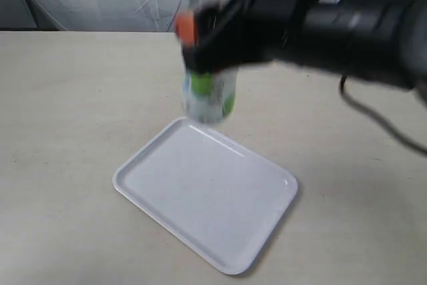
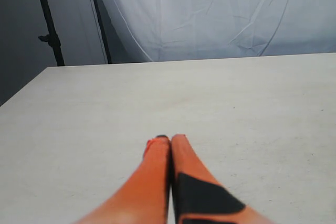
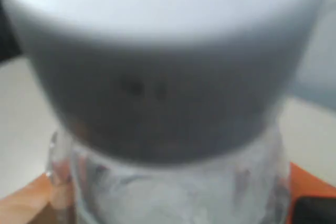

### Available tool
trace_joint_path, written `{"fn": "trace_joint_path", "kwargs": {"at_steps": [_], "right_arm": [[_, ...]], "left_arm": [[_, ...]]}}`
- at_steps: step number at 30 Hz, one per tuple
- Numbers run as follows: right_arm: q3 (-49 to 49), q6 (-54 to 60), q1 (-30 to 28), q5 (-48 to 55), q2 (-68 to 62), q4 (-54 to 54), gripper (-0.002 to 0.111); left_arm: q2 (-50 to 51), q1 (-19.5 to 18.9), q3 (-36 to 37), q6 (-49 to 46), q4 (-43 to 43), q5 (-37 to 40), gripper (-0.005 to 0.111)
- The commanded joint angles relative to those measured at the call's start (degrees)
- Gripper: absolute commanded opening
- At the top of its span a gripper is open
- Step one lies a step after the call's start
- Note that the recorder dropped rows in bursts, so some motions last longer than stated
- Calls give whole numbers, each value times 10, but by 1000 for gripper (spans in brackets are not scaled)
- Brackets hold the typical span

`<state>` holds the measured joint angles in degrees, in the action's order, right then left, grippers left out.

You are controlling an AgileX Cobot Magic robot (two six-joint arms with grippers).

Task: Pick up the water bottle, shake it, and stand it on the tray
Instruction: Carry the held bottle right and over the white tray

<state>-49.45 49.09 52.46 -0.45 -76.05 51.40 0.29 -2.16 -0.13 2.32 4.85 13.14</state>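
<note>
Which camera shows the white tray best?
The exterior view: the whole tray lies flat on the table, with all four rounded corners visible. The left wrist view shows only table and the shut left gripper, no tray. The right wrist view is filled by the blurred water bottle.

The tray was smooth, glossy white plastic; the water bottle clear plastic with a white cap. The table looked matt and pale, the backdrop creased white cloth.
</note>
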Motion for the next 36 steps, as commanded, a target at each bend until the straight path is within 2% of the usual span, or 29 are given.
{"fn": "trace_joint_path", "kwargs": {"at_steps": [1,6,14,20,26,28,30,32,35,36], "right_arm": [[14,0,3,33,-19,17,-1],[-55,4,3,26,117,-18,-1],[73,-2,3,49,11,16,-1],[36,-2,5,112,58,25,-1],[6,0,58,145,119,71,-1],[6,17,71,147,118,55,-1],[7,38,75,109,115,-37,-1],[23,8,56,-26,116,-99,-1],[34,3,12,-207,116,-39,-1],[34,3,0,-233,115,3,-1]], "left_arm": [[-3,0,1,2,1,-3,0],[-3,0,1,2,1,-3,0],[-3,0,1,2,1,-3,0],[-3,0,1,2,1,-3,0],[-3,0,1,2,1,-3,0],[-3,0,1,2,1,-3,0],[-3,0,1,2,1,-3,0],[-3,0,1,2,1,-3,0],[-3,0,1,2,1,-3,0],[-3,0,1,2,1,-3,0]]}}
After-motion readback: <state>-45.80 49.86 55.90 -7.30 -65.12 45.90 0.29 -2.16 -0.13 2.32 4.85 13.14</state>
